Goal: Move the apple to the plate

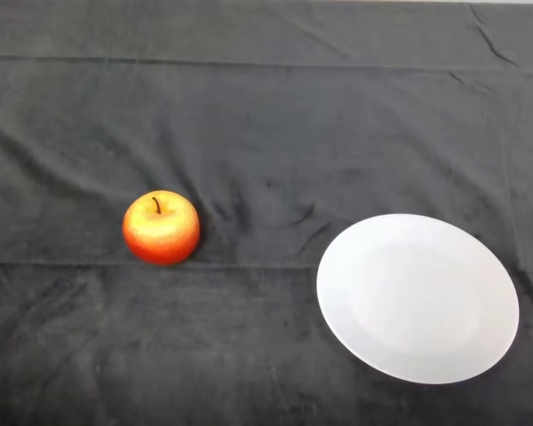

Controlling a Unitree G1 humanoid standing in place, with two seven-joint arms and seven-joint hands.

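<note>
No part of the robot shows, so nothing is held. The apple (161, 228) sits upright, stem up, on the cloth-covered table (266, 115), to the left of the white plate (417, 297) and well apart from it. Risk: the apple is round and likely rolls if nudged off-centre. The cloth's wrinkles may deflect it. The shallow plate rim offers little restraint on release.

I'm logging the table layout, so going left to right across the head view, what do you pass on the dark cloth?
Red-and-yellow apple with its stem up → round white plate, nothing on it. Dark cloth lies between them; they do not touch.
</note>
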